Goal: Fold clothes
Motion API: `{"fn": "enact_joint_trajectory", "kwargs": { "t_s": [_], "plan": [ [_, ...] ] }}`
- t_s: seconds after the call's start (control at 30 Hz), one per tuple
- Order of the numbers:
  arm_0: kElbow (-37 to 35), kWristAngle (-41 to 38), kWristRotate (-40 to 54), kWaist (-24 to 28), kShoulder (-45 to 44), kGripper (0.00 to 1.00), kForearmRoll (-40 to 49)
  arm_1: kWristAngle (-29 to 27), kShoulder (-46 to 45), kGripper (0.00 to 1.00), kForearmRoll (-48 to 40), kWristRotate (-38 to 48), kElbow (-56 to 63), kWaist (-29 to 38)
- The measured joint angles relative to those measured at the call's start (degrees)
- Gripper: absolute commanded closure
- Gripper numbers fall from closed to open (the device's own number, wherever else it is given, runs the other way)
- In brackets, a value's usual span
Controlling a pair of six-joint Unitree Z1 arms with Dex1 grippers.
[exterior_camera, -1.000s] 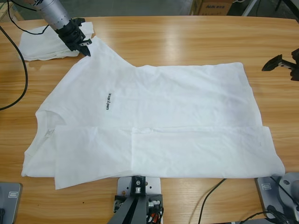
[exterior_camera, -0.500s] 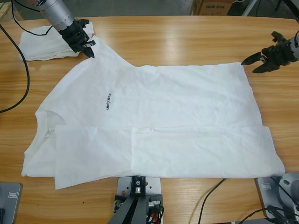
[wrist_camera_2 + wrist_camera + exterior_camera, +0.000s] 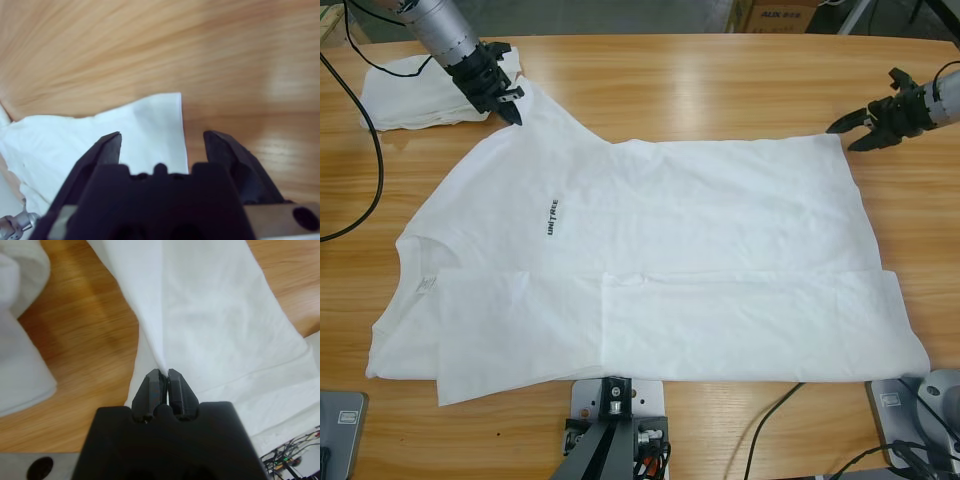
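A white T-shirt (image 3: 650,260) with small black chest lettering (image 3: 552,216) lies spread across the table, its near edge folded over. My left gripper (image 3: 510,105) is shut on the far sleeve of this T-shirt (image 3: 200,315), the cloth pinched between its jaws in the left wrist view. My right gripper (image 3: 852,135) is open at the shirt's far right corner (image 3: 160,125), which lies between the two spread jaws. A folded white bundle (image 3: 415,95) of clothes rests at the far left, just behind the left gripper.
Bare wooden table (image 3: 720,85) stretches behind the shirt between the two arms. A black cable (image 3: 375,170) curves along the left edge. A cardboard box (image 3: 775,15) stands beyond the table's far edge.
The right gripper came in from the right edge to the shirt's far right corner. The left gripper shifted slightly on the sleeve.
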Motion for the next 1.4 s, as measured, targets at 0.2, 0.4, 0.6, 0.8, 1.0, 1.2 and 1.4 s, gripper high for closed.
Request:
{"fn": "enact_joint_trajectory", "kwargs": {
  "t_s": [0.2,0.4,0.6,0.8,1.0,1.2,1.4],
  "plan": [
    [0.0,0.0,-0.19,-0.64,0.0,1.0,0.0,0.29,1.29,0.437,0.0,0.38,-1.82,-0.14],
    [0.0,0.0,-0.2,-0.64,0.0,1.0,0.0,1.85,2.25,0.477,0.0,0.38,-2.17,-0.26],
    [0.0,0.0,-0.2,-0.64,0.0,1.0,0.0,2.09,2.42,0.647,0.0,0.38,-2.26,-0.25],
    [0.0,0.0,-0.22,-0.64,0.0,1.0,0.0,3.62,3.36,0.648,0.01,0.28,-2.29,-0.21],
    [0.0,0.0,-0.23,-0.64,0.0,1.0,0.0,4.2,3.55,1.0,0.01,0.23,-2.29,0.48],
    [0.0,0.0,-0.23,-0.61,0.0,1.0,0.05,4.2,4.14,1.0,0.01,-1.65,-2.29,1.02],
    [0.0,0.0,-0.23,-0.56,0.0,1.0,0.17,3.8,4.63,1.0,0.0,-4.09,-2.29,1.08]
  ]
}}
